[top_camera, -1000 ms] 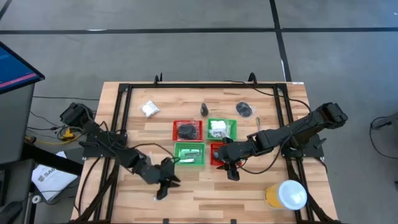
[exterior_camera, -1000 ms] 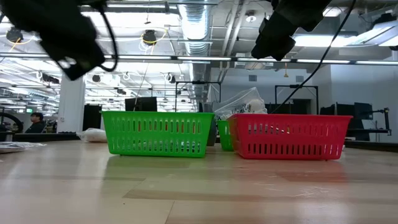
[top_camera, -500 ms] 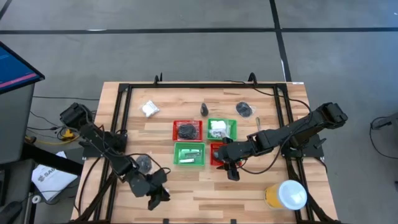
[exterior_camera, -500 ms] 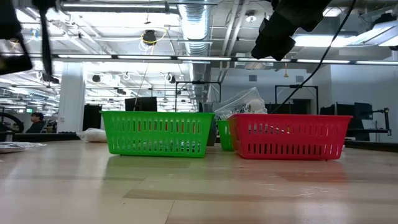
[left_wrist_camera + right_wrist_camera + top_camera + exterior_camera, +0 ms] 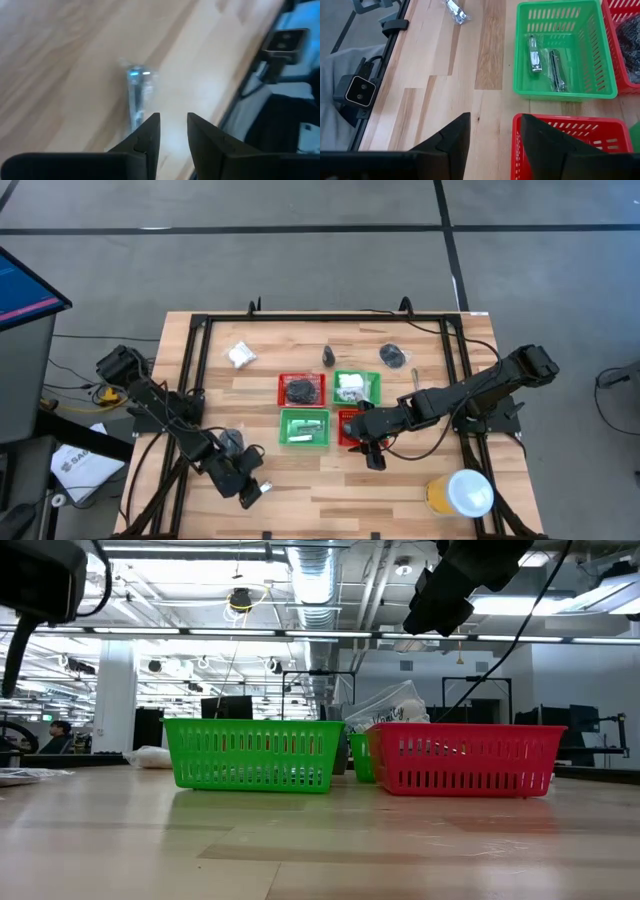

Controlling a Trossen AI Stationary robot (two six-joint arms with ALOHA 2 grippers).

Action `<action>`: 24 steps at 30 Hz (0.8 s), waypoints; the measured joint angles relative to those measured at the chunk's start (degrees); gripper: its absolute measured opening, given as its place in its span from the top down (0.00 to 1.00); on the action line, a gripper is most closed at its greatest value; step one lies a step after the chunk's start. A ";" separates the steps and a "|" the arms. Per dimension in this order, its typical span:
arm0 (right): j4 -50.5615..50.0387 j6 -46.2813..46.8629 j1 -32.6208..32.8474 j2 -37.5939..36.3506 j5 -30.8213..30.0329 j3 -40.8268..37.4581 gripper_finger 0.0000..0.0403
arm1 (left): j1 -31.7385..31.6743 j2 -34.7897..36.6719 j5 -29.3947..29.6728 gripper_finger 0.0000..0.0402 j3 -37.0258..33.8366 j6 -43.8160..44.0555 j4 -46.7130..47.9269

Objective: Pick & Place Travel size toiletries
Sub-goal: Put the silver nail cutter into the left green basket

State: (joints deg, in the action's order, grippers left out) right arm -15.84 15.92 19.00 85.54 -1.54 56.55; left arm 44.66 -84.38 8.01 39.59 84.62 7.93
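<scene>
A pick is judged to be in hand: the left gripper point(image 5: 172, 131), fingers slightly apart and empty, is poised just over a thin silver tube point(image 5: 135, 97) near the table's front edge point(image 5: 330, 515). Lowering and closing are called for next. Farther back, the right gripper point(image 5: 492, 131) hangs open over the near red basket point(image 5: 567, 135).
</scene>
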 joint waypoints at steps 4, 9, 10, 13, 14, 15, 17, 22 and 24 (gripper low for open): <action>0.00 0.00 0.00 0.00 0.00 0.00 0.59 | 0.00 0.00 0.01 0.78 0.00 1.32 0.57; 0.02 0.02 0.00 0.00 0.00 0.00 0.59 | -0.36 0.00 -0.02 0.77 0.00 1.79 0.73; 0.02 0.02 0.00 0.00 0.00 0.00 0.59 | -0.42 0.00 0.00 0.76 0.00 1.81 0.70; 0.02 0.07 0.00 0.00 0.00 0.00 0.59 | -0.44 -0.02 -0.57 0.73 0.00 1.81 0.72; 0.02 0.10 0.00 0.00 0.00 0.00 0.59 | -0.44 -0.20 -0.96 0.71 0.00 1.80 0.64; 0.02 0.13 0.00 0.00 0.00 0.00 0.59 | -0.44 -0.40 -1.15 0.70 0.00 1.79 0.65; 0.02 0.13 0.00 0.00 0.00 0.00 0.59 | -0.44 -0.62 -1.20 0.66 0.00 1.40 0.79; 0.11 0.13 0.00 0.00 0.00 0.00 0.59 | -0.44 -1.61 -1.22 0.58 0.02 1.07 0.59; 0.11 0.13 0.00 0.00 0.00 0.00 0.59 | -0.44 -2.16 -1.01 0.55 0.02 1.05 0.68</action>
State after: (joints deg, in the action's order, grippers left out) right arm -15.73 16.05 19.00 85.54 -1.54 56.55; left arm 44.23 -86.54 7.00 39.62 85.67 8.61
